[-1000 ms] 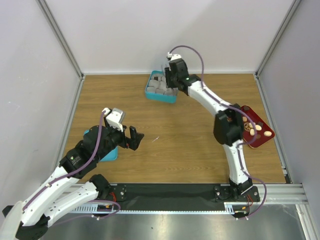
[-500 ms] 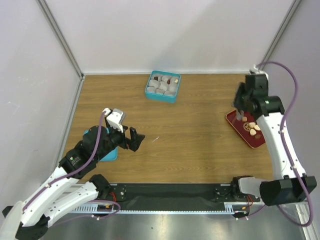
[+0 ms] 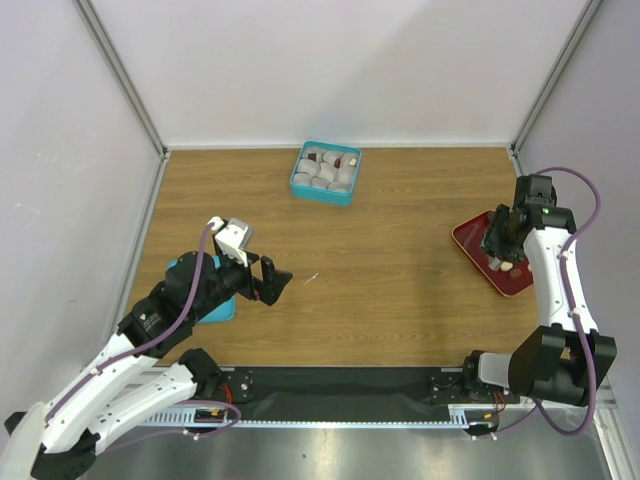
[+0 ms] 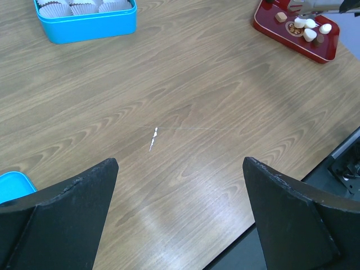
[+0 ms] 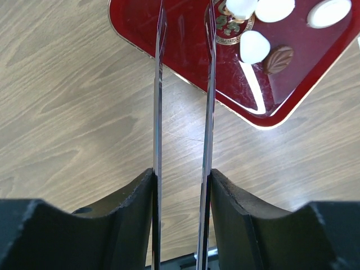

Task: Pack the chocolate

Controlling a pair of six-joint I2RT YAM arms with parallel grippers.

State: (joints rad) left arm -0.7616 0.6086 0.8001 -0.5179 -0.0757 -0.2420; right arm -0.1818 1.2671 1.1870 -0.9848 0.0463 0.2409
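Note:
The chocolate (image 5: pixel 254 46) lies on a red tray (image 5: pixel 185 56): pale cream pieces and a dark brown one (image 5: pixel 278 59). My right gripper (image 5: pixel 181 179) is shut on long metal tweezers (image 5: pixel 210 84). Their two blades stand apart and reach over the tray's left part; the tips run out of view and nothing shows between the blades. From above, the right gripper (image 3: pixel 497 240) hangs over the red tray (image 3: pixel 470 238) at the right. The teal box (image 3: pixel 326 173) with paper cups sits at the back. My left gripper (image 4: pixel 180 169) is open and empty above bare wood.
A teal lid (image 3: pixel 215 308) lies under the left arm near the front left. Grey walls close the table in on three sides. A small white scrap (image 4: pixel 152 138) lies on the wood mid-table. The black base rail runs along the near edge.
The right arm has swung from the teal box at the back over to the red tray at the right, tweezers in hand. The left arm has stayed put.

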